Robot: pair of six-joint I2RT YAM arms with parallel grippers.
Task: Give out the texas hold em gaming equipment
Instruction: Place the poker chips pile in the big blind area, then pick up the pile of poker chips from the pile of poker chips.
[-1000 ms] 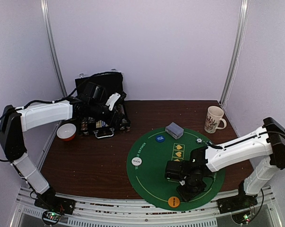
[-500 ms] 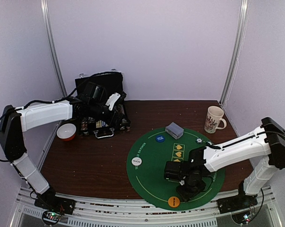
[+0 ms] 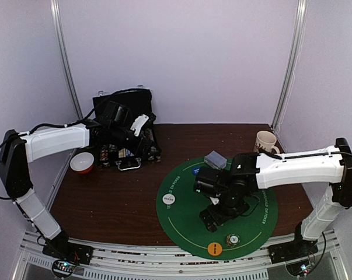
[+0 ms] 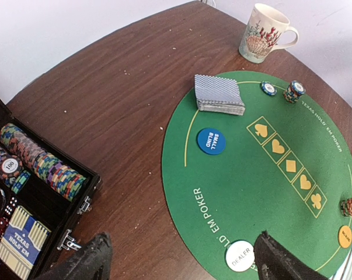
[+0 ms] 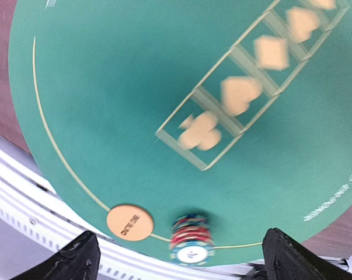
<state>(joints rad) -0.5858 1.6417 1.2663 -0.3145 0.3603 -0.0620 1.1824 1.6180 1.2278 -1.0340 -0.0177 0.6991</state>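
The round green mat (image 4: 246, 175) has "TEXAS HOLD EM POKER" printed along its rim and a row of yellow suit boxes across its middle. On it, a blue disc (image 4: 211, 141) says "SMALL BLIND" and a white disc (image 4: 240, 255) near the bottom of the left wrist view says "DEALER". The print on the orange disc (image 5: 129, 221) says "BIG BLIND".

In the black case (image 4: 76, 201) at lower left, one chip (image 4: 10, 165) is marked "100" and a blue box (image 4: 21, 242) reads "TEXAS HOLD EM".

The deck of cards (image 4: 218, 93) is a squared pile with grey-blue patterned backs, just above the blue disc. A multicoloured chip stack (image 5: 191, 239), its top chip white and blue, stands just beside the orange disc at the mat's edge.

The right gripper (image 3: 209, 217) is spread wide and holds nothing. The left gripper (image 4: 181, 265) is also wide and empty.
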